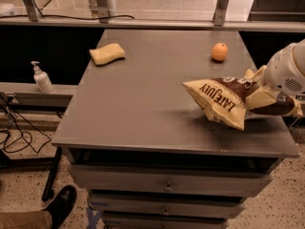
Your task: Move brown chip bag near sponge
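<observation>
The brown chip bag point(221, 101), dark brown and cream-yellow with "LATE JULY" lettering, is at the right side of the grey table point(143, 109). It is tilted and raised, with a shadow under its left end. My gripper point(267, 97), on the white arm at the right edge, is shut on the bag's middle. The bag partly hides its fingers. The pale-yellow sponge point(107, 54) lies at the table's far left, well away from the bag.
A round orange fruit point(219, 51) sits at the far right of the table, just behind the bag. A soap dispenser point(42, 78) stands on a ledge left of the table. Drawers are below the tabletop. A person's shoe point(62, 206) is on the floor at lower left.
</observation>
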